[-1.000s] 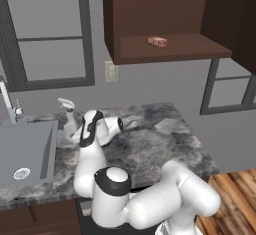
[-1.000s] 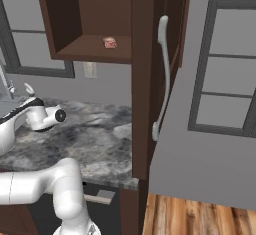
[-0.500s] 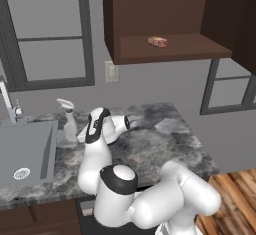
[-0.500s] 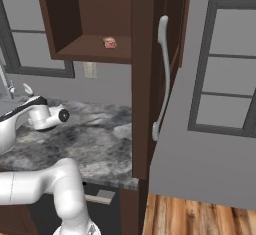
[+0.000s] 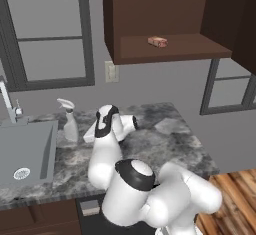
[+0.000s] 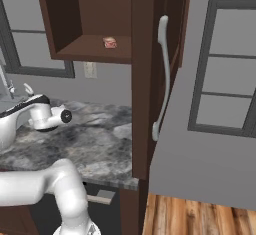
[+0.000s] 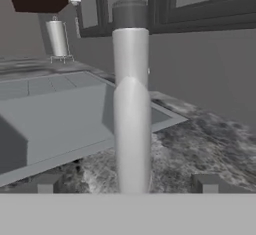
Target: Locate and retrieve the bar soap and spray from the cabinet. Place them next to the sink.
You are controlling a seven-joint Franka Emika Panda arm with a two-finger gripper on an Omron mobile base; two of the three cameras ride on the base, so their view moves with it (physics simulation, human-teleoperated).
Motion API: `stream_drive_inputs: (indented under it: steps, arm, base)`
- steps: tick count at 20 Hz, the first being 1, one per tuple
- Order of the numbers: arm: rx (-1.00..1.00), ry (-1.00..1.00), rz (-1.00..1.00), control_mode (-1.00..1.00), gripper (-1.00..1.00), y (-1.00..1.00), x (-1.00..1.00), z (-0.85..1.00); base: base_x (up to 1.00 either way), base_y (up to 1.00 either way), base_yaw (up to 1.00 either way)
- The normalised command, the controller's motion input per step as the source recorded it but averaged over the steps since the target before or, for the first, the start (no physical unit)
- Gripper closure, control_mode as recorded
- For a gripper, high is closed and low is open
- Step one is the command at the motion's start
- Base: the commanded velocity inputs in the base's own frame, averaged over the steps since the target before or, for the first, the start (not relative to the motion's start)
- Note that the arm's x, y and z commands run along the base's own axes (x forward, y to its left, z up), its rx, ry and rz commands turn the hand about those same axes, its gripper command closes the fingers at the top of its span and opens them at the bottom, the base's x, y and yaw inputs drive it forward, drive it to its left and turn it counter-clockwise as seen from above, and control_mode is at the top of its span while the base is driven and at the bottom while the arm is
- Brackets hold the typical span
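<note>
We see the gripper (image 7: pixel 127 181) released, its two dark fingertips (image 7: pixel 44 183) standing wide apart on either side of the spray (image 7: pixel 131 104) without touching it; the bottle rises directly ahead between them, upright, its long axis vertical. It reads as a smooth, pale grey-white body narrowing to a neck with a white trigger head. In the left base view the spray stands on the mottled grey stone countertop (image 5: pixel 175 139), just beside the sink (image 5: pixel 30 149), a rectangular grey metal basin with a perforated round drain and a thin silver faucet (image 5: pixel 7 101) at its far edge. We judge the spray already placed, so the coming move turns on the bar soap (image 5: pixel 157 41): it lies above the gripper and off toward the cabinet side, flat on the shelf floor of the dark reddish-brown wooden cabinet (image 5: pixel 165 9). It is a small reddish-orange block, long side running along the shelf.
</note>
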Motion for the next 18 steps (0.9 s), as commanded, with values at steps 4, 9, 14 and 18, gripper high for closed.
stream_drive_inputs:
  steps: [4, 9, 14, 18]
  arm:
    - [-0.02, 0.00, -0.04, -1.00, -1.00, -0.11, -0.35, 0.20]
    - [-0.04, 0.00, -0.07, -1.00, -1.00, -0.08, -0.39, 0.22]
    - [-0.08, 0.00, -0.12, -1.00, -1.00, -0.05, -0.33, 0.25]
    - [-0.08, 0.00, -0.11, -1.00, -1.00, -0.11, -0.35, 0.30]
  base:
    - [0.00, 0.00, 0.00]
    - [0.00, 0.00, 0.00]
    - [0.00, 0.00, 0.00]
    - [0.00, 0.00, 0.00]
